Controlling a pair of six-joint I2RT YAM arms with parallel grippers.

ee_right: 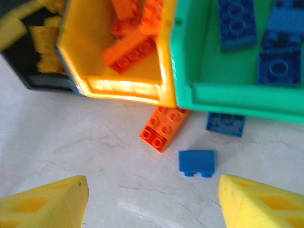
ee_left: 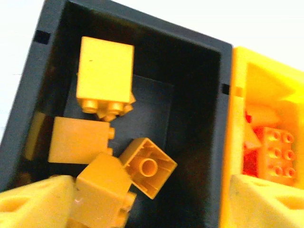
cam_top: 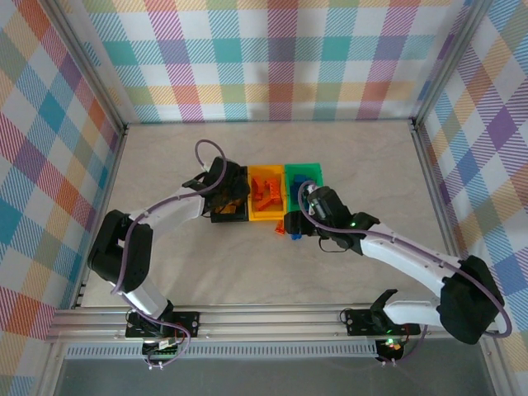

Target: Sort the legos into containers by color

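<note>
The right gripper (ee_right: 152, 209) hangs released over the bare table (ee_right: 71, 152), its two yellow fingers spread to the bottom corners of the right wrist view with nothing between them. Just above them, at centre frame, lies a blue brick (ee_right: 196, 161). Beyond it an orange brick (ee_right: 164, 127) lies with its end at the front wall of the bins, and a second blue brick (ee_right: 225, 124) sits tight against the green bin (ee_right: 228, 97). These three look like the leftovers not yet sorted, and the wide jaws aimed down at them suggest a pick is being lined up, probably the nearest blue one.

Further up, the yellow-orange bin (ee_right: 85, 42) holds orange bricks (ee_right: 130, 50) and the green bin holds blue bricks (ee_right: 237, 23), so each colour has its home.

The left gripper (ee_left: 152, 199) is also spread open, poised over the black bin (ee_left: 199, 85), where yellow bricks (ee_left: 105, 76) lie jumbled. One appears beside the lower-left finger but lies below it, not pinched.

In the overhead view the left arm (cam_top: 165, 216) bends at lower left and stretches right to the black bin. The right arm (cam_top: 412, 260) folds at lower right and reaches up-left, its wrist tipped down at the bins' front edge.
</note>
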